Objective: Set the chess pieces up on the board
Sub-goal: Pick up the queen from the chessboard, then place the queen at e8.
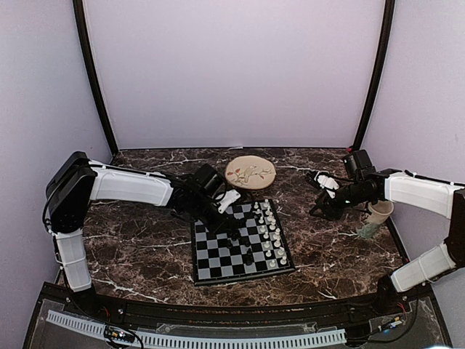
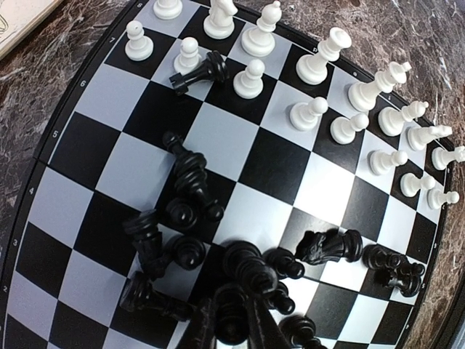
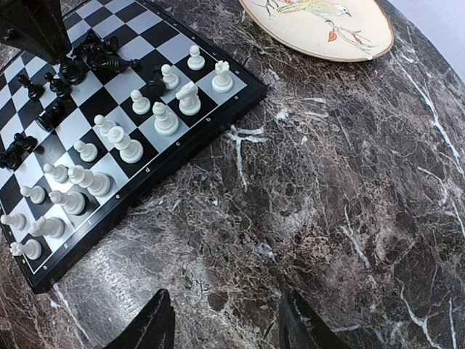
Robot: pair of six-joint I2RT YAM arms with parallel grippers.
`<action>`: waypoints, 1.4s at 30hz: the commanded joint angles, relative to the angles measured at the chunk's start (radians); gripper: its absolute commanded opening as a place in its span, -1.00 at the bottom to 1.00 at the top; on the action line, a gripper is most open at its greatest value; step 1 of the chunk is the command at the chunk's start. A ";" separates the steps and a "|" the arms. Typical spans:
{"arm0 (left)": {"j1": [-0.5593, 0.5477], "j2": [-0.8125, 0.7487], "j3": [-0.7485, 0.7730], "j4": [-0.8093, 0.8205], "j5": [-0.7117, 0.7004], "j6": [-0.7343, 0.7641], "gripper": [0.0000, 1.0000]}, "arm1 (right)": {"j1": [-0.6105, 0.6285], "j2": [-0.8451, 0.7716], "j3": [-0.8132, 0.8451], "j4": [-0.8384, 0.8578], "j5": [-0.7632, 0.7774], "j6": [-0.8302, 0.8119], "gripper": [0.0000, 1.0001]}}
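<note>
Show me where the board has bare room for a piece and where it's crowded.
Bare: on the board, squares between its left border, seen from above, and the black pieces; also the table between board and right gripper. Crowded: mid-board, where those black pieces lie toppled, and the white pieces in two files along the right border.

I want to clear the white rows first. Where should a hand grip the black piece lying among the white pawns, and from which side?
Grip the black piece across its narrow middle, coming from above. It lies on its side, and white pawns stand close beside it, so a sideways approach would probably knock them.
</note>
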 commanded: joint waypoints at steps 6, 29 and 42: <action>-0.005 -0.115 -0.022 -0.068 -0.018 0.024 -0.77 | 0.010 0.010 0.021 0.004 0.007 -0.005 -0.02; 0.064 -0.347 -0.274 -0.114 -0.068 0.098 -0.79 | 0.014 0.083 0.019 0.012 0.059 -0.018 -0.08; 0.103 -0.334 -0.292 -0.083 -0.030 0.077 -0.79 | 0.011 0.101 0.017 0.016 0.082 -0.025 -0.10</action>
